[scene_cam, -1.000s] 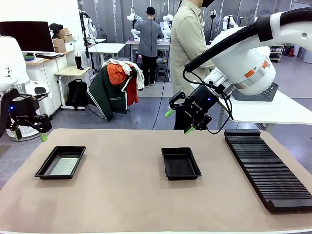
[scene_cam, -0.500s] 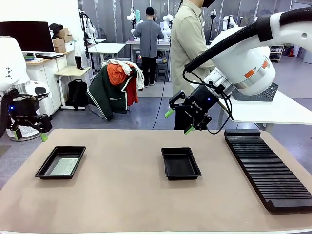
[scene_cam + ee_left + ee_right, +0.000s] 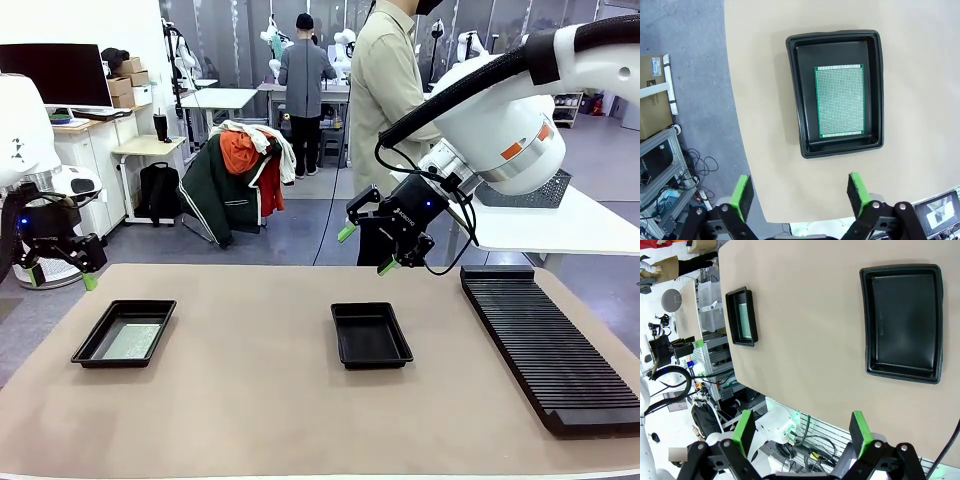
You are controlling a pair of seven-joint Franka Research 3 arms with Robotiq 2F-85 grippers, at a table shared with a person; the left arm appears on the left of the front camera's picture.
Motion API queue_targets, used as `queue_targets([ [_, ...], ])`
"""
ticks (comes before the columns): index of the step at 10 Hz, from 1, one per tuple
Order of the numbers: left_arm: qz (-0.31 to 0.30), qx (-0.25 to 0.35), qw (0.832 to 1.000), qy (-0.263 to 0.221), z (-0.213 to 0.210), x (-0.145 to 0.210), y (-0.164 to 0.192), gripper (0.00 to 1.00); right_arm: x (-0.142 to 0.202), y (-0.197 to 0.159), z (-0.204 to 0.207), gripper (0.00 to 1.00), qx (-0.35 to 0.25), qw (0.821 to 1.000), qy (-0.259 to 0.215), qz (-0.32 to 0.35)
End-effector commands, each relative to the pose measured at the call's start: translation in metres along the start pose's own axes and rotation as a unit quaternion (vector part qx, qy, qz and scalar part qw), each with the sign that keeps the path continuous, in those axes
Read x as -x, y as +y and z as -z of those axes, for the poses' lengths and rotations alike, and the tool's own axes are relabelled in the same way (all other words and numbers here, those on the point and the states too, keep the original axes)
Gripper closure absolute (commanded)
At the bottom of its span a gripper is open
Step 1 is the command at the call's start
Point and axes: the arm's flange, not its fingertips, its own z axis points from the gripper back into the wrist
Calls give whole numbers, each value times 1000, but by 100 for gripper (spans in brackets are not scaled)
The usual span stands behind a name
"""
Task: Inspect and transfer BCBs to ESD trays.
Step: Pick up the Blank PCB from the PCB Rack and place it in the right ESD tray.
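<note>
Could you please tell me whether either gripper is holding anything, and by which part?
Nothing is held. The left gripper and the right gripper both hang open and empty above the table; the BCB lies loose in its tray.

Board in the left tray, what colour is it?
Board: green, fine pale dots; left wrist view.

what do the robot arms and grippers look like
Rounded white shells on left arm and right arm; the right has orange marks and a thick black hose. Black left gripper and right gripper, bright green pads, a small blue light each.
</note>
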Motion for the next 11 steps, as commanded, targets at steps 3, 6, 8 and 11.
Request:
queue_targets([
  [3, 3, 3, 1000, -4, 3, 1, 1, 0, -2, 1, 0, 0, 9, 1000, -1, 0],
  [6, 3, 3, 1000, -4, 3, 1, 1, 0, -2, 1, 0, 0, 9, 1000, -1, 0],
  [8, 3, 3, 1000, -4, 3, 1, 1, 0, -2, 1, 0, 0, 9, 1000, -1, 0],
  [11, 3, 3, 1000, -4, 3, 1, 1, 0, -2, 1, 0, 0, 9, 1000, -1, 0],
])
